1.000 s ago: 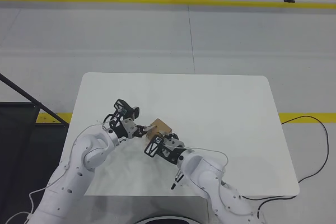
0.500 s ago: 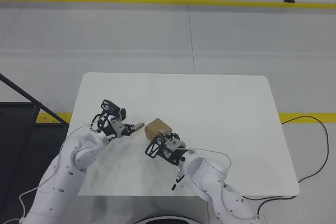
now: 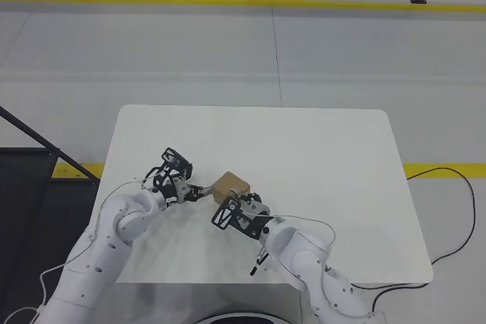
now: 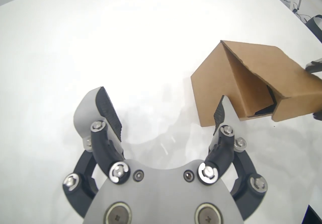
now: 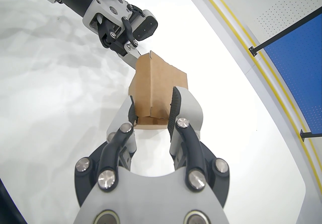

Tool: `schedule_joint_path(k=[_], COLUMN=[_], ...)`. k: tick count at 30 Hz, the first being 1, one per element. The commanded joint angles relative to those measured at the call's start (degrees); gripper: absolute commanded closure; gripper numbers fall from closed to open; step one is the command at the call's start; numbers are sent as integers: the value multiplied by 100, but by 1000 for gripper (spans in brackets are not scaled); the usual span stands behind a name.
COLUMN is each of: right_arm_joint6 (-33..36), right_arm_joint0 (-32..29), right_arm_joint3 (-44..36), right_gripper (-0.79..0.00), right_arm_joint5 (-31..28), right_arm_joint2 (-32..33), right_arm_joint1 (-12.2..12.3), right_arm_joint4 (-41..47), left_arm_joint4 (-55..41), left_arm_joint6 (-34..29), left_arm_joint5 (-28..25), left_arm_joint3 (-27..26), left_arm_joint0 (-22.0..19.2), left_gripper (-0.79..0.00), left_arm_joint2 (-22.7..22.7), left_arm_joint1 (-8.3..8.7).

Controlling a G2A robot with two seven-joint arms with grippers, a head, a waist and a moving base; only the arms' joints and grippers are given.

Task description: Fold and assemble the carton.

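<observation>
R tool is clamped on one end of carton. L tool is spread wide, w/ one fingertip set against carton.

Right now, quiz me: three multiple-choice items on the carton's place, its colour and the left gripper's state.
1. The carton is: A between the left gripper and right gripper; B inside a bin; C stacked on a second carton.
2. Its colour: A white; B brown; C blue.
3. The left gripper is: A shut on the carton; B shut, empty; C open.
Answers: 1 A: a gripper sits at each end. 2 B: plain brown card. 3 C: its jaws stand wide apart.
</observation>
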Motion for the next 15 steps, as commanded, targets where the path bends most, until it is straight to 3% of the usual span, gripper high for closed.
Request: schedule_joint_path(k=[1, 15], right_arm_joint6=[-4, -77], right_arm_joint0=[-9, -113], right_arm_joint3=[4, -68], right_gripper=[-320, -339], right_arm_joint5=[10, 45], right_arm_joint2=[9, 99], right_arm_joint1=[0, 17], right_arm_joint4=[-1, -73], left_arm_joint4=[79, 131], left_arm_joint6=[31, 136], left_arm_joint5=[-33, -92], left_arm_joint3=[-40, -259], left_arm_joint0=[27, 129], left_gripper=[-785, -785], left_arm_joint2=[12, 43], left_arm_joint1=[6, 18])
